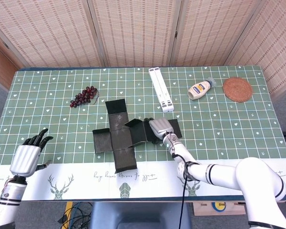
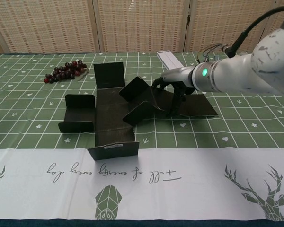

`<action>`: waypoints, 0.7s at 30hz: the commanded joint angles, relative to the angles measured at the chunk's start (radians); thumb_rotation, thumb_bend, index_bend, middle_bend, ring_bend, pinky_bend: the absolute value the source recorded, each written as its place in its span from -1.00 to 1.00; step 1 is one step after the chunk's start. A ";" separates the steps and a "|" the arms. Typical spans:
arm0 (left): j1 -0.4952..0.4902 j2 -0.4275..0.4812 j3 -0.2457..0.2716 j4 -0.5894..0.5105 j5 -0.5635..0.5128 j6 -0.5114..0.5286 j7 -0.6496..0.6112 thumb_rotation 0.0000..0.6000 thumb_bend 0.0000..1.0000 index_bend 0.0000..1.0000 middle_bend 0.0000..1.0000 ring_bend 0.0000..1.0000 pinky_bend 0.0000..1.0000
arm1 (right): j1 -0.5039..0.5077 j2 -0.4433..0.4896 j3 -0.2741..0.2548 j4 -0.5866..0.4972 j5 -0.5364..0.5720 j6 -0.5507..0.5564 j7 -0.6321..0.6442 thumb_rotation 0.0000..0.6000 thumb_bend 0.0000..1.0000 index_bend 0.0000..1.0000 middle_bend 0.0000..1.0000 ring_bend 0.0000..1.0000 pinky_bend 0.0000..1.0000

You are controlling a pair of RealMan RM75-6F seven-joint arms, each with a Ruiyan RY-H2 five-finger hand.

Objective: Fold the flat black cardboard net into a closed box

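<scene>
Right arm (image 2: 246,75): white w/ grey speckles, green light near wrist, black cable. Left hand (image 1: 26,155): silver back, black fingers.

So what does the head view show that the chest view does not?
Only the head view shows the left hand, open near the table's front left edge, the bottle and the round mat at the far right.

Only the chest view shows from the side how the net's flaps stand up, and the label on the near flap.

Both show the net, the right hand on its right-side panels, the grapes and the white stand.
</scene>
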 commanded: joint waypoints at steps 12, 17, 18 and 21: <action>-0.225 -0.252 -0.082 0.248 -0.093 -0.199 0.078 1.00 -0.76 -0.90 -0.79 -0.07 0.01 | -0.077 -0.020 0.004 -0.041 -0.237 0.086 0.107 1.00 -0.24 -0.62 -0.46 0.56 1.00; -0.251 -0.299 -0.068 0.291 -0.102 -0.213 0.103 1.00 -0.77 -0.96 -0.81 -0.10 -0.05 | -0.099 -0.028 0.007 -0.038 -0.301 0.101 0.135 1.00 -0.23 -0.62 -0.44 0.56 1.00; -0.255 -0.310 -0.064 0.303 -0.104 -0.215 0.109 1.00 -0.77 -0.96 -0.81 -0.11 -0.06 | -0.103 -0.029 0.009 -0.037 -0.311 0.102 0.142 1.00 -0.23 -0.61 -0.44 0.56 1.00; -0.262 -0.334 -0.057 0.332 -0.125 -0.230 0.133 1.00 -0.76 -0.99 -0.84 -0.13 -0.08 | -0.110 -0.033 0.008 -0.034 -0.334 0.106 0.146 1.00 -0.22 -0.60 -0.44 0.56 1.00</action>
